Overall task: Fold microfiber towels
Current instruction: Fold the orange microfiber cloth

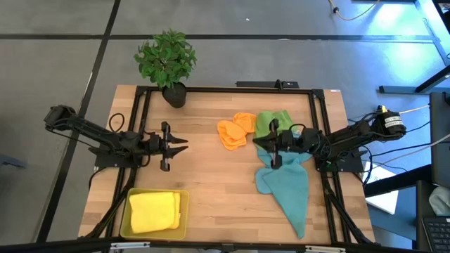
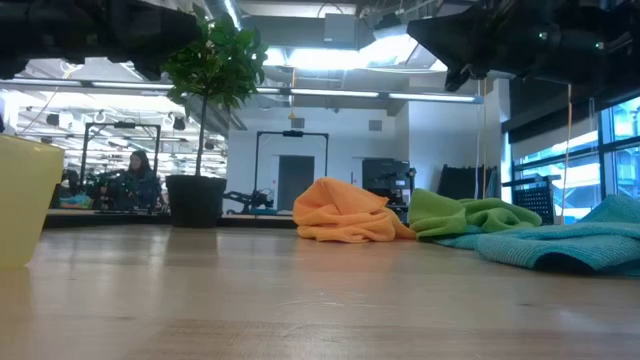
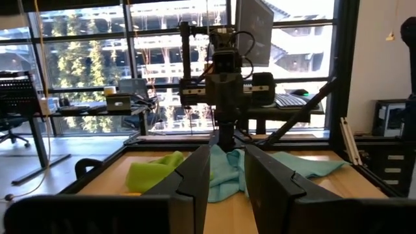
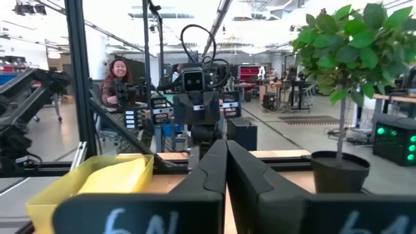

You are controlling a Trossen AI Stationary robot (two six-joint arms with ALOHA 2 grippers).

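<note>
My wooden surface (image 1: 211,176) stands on a grey floor (image 1: 56,56) crossed by dark lines. A potted plant (image 1: 167,62) sits at its far edge. To one side I see tall windows (image 3: 97,58) with trees outside, and desks (image 3: 117,107) carrying monitors and boxes. The other way lies an open workshop under bright ceiling lights (image 4: 273,13), where a person (image 4: 118,81) sits at a bench. A dark doorway (image 2: 295,180) shows in the far white wall.
</note>
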